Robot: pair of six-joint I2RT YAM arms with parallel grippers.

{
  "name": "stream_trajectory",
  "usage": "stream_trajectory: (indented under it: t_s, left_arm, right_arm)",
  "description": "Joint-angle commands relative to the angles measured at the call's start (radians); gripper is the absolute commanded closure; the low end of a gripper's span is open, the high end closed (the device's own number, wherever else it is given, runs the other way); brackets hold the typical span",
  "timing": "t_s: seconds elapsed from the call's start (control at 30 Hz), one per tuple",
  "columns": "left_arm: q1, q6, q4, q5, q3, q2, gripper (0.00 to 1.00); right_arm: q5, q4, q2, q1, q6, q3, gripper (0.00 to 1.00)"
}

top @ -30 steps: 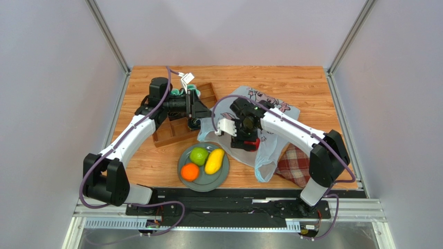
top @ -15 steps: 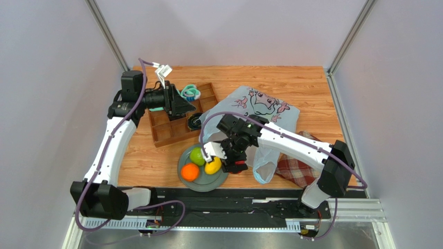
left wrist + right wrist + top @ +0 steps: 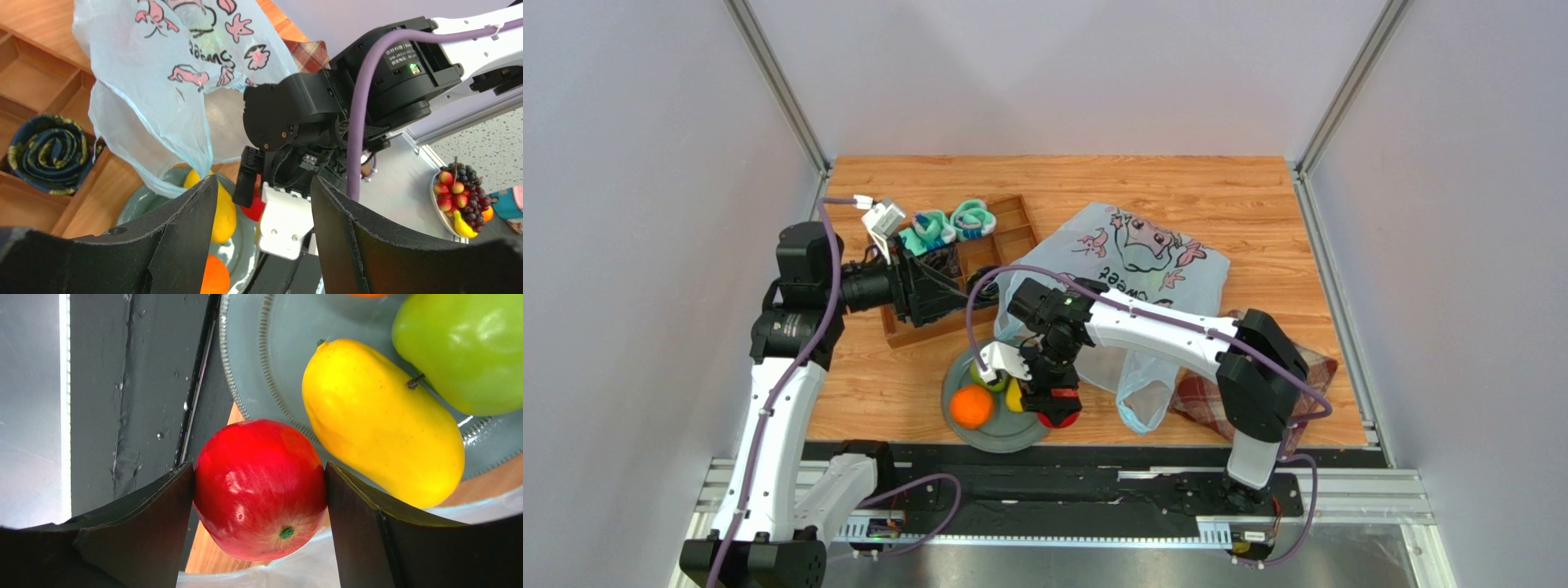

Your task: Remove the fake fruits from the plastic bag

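**Task status.** Three fake fruits lie on the grey plate (image 3: 1004,434): an orange (image 3: 972,408), a green apple (image 3: 472,349) and a yellow mango (image 3: 380,422). A fourth, the red apple (image 3: 261,478), is out of the plastic bag (image 3: 1143,263) but not yet released. Treat the task as partly complete. The bag lies crumpled on the table behind and to the right of the plate, with one fold reaching the plate's far edge. You cannot tell from these views whether more fruits are inside, so regard the bag as unchecked.

**Right gripper** (image 3: 1054,404). Its fingers clamp the red apple from both sides. In the right wrist view the apple sits over the plate's near rim, just beside the mango. Whether it touches the plate cannot be determined. The likely next step is to set it on a bare part of the plate and let go without nudging the mango.

**Left gripper** (image 3: 264,239). Its fingers are spread wide with nothing between them. It hovers over the wooden tray (image 3: 913,321), pointing toward the bag and plate, and is apart from both.
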Motion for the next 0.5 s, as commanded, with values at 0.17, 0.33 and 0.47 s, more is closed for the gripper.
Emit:
stream_trajectory:
  t_s: [0.17,0.33,0.47]
  left_arm:
    - [0.026,-0.036,0.022,0.019,-0.049,-0.022,0.34]
    - [0.051,-0.048,0.045,0.019,-0.046,0.008,0.34]
    - [0.054,-0.053,0.065,0.019,-0.044,0.022,0.34]
  right_arm:
    - [0.025,0.148,0.043,-0.001,0.082,0.028,0.34]
    - [0.068,0.201,0.07,0.003,0.14,0.039,0.3]
    - [0.08,0.191,0.063,0.005,0.14,0.038,0.0]
